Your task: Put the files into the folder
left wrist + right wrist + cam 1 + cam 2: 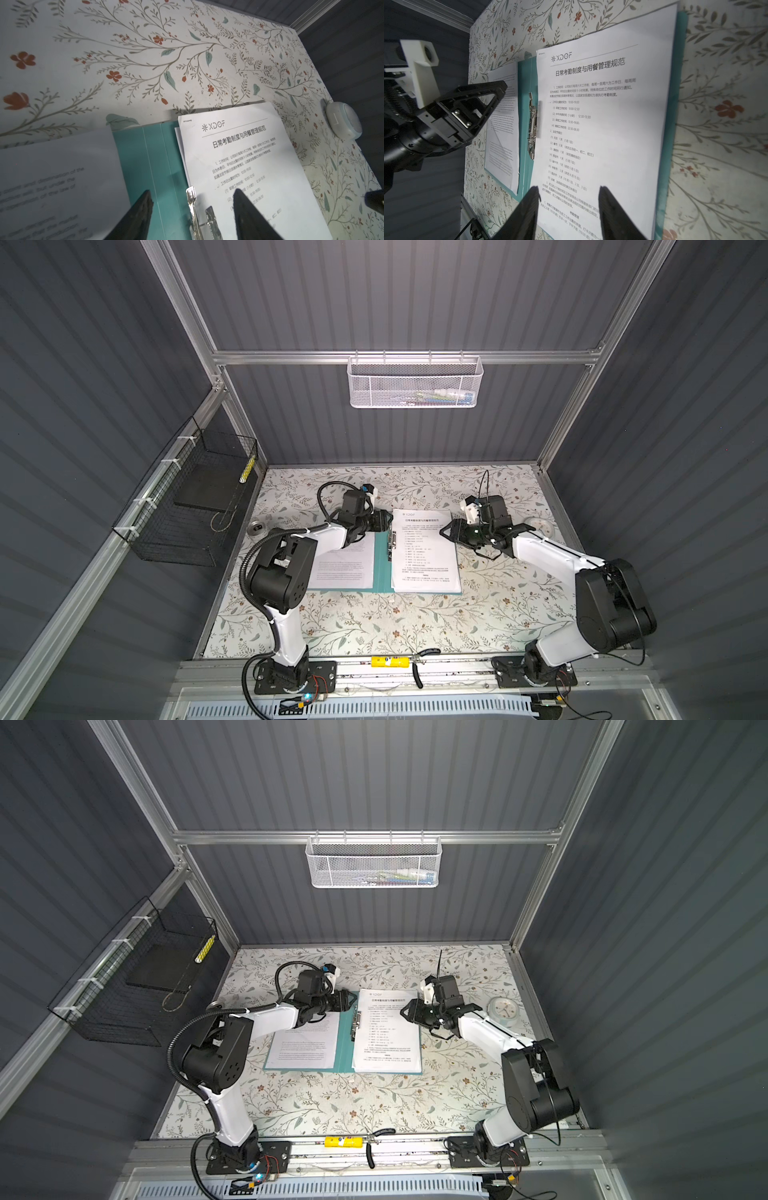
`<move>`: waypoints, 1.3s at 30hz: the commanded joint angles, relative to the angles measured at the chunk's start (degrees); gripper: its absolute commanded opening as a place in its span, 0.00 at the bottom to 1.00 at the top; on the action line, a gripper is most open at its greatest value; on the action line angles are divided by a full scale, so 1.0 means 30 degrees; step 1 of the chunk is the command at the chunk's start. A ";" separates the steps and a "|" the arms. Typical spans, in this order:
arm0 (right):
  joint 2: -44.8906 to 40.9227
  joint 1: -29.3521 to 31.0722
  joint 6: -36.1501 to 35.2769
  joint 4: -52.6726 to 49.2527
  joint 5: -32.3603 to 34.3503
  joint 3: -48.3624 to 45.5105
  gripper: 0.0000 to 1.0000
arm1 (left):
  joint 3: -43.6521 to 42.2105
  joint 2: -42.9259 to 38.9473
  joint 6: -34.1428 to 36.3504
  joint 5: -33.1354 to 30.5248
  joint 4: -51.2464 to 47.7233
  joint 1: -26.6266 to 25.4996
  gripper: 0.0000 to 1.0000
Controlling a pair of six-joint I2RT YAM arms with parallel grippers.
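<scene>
The teal folder lies open on the floral table. One of the files, a white sheet of dense text, rests on its left half. A headed sheet with a logo tops a small stack on the right half. The metal clip bar runs along the spine. My left gripper is open, its fingers either side of the clip's far end. My right gripper is open over the headed sheet's right edge, holding nothing.
A black wire basket holding a flat black slab hangs on the left wall. A white mesh basket hangs at the back. A round white object lies right of the folder. A yellow item and pliers sit on the front rail.
</scene>
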 commanded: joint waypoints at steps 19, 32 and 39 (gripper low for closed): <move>-0.0120 0.0081 0.0311 0.0803 -0.0576 -0.0455 0.49 | 0.1233 0.1991 -0.0344 0.2178 0.0554 -0.0302 0.59; -0.0505 0.0065 0.0428 0.1124 -0.0544 -0.1012 0.49 | 0.1956 0.2993 -0.0873 0.2887 0.0993 -0.0360 0.55; 0.0008 0.0065 0.0445 0.1187 -0.1084 -0.0699 0.49 | 0.2363 0.3344 -0.1005 0.3574 0.0914 -0.0383 0.53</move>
